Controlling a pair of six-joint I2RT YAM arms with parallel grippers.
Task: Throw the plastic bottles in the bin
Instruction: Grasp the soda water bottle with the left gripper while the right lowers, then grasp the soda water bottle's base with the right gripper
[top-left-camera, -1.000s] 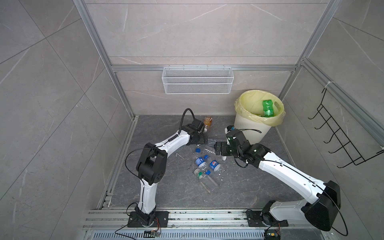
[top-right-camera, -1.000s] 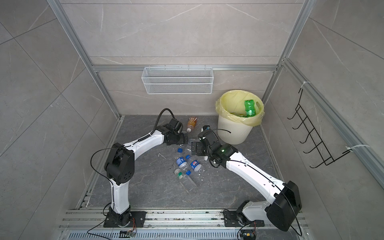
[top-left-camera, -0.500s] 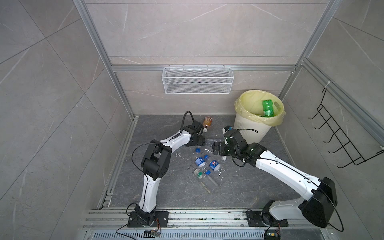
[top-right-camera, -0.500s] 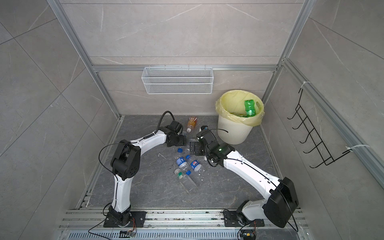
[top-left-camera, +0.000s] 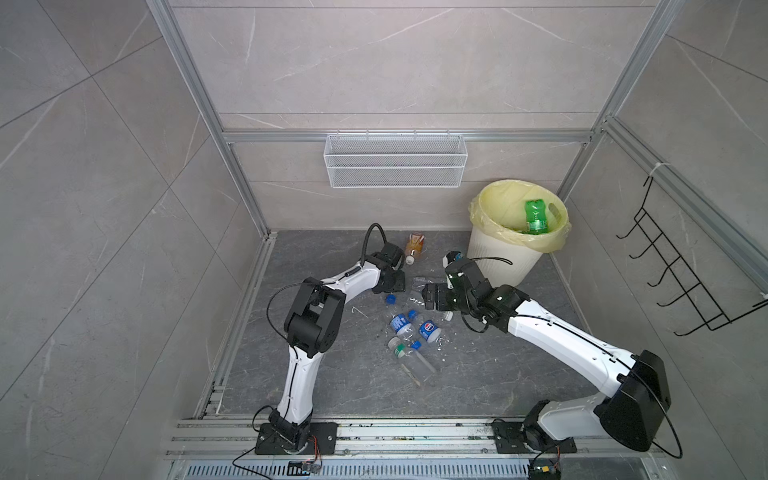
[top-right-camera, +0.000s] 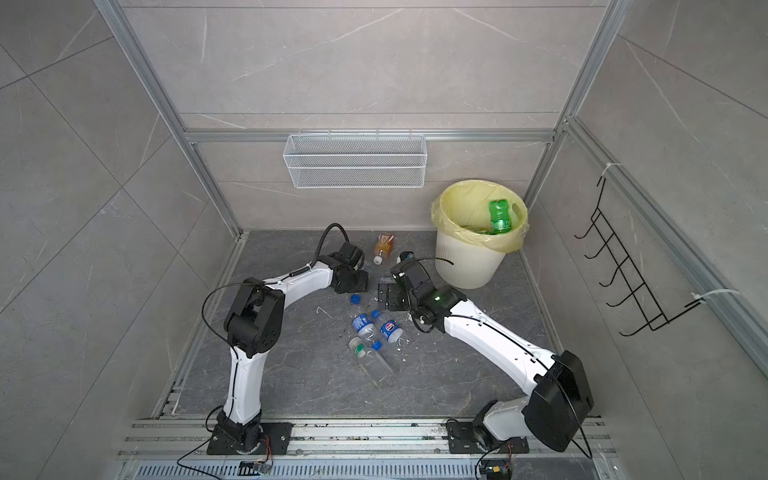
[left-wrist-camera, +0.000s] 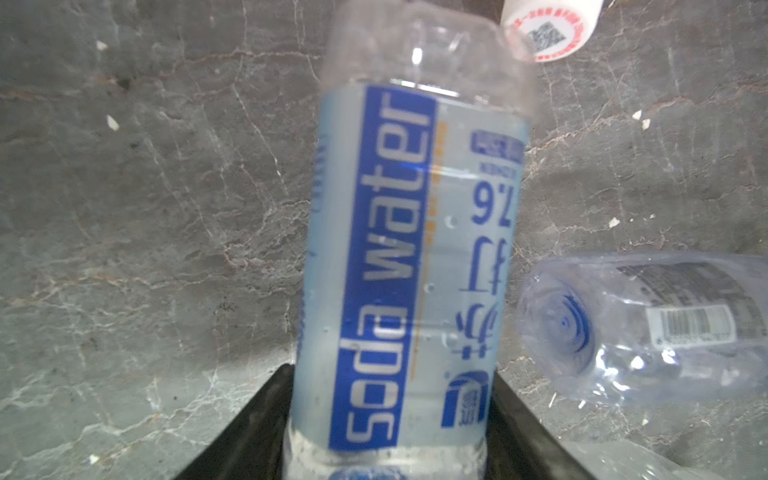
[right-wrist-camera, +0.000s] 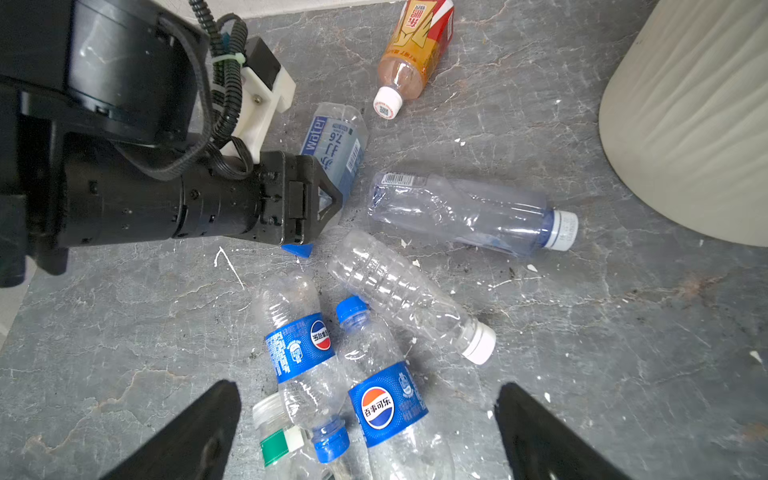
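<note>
Left tool (left-wrist-camera: 390, 374) is closing on the soda btl (left-wrist-camera: 407, 257). In the left wrist view both black fingers (left-wrist-camera: 257, 436) stand at the btl's sides near its blue-capped end, w/ the "soda water" label running away from the tool. The btl lies flat on the grey surface (left-wrist-camera: 145, 208). Its far end sits just beside the white cap of the orange btl (right-wrist-camera: 415, 45), which lies on its side near the back wall.

Right tool (right-wrist-camera: 368, 388) is wide open, nothing held. It hangs well above the loose pile. In the right wrist view its fingers stand either side of two Pepsi btls (right-wrist-camera: 386, 407) lying side by side, touching, blue caps pointing opposite ways. A green-label btl (right-wrist-camera: 278, 444) lies against them, partly hidden. A clear ribbed btl (right-wrist-camera: 399, 291) w/ a white cap lies just past the Pepsi pair, angled, its base close to the left tool. A crumpled btl (right-wrist-camera: 457, 212), barcode up, lies b/w the ribbed one and the bin, its base just beside the soda btl.

Bin (top-left-camera: 498, 257) stands at the back right in both top views, yellow liner folded over the rim, w/ one green btl (top-left-camera: 536, 216) inside leaning on the liner. Both tools sit mid-surface, tips near each other. Soda btl and left tool lie apart from the bin, to its left in both top views.
</note>
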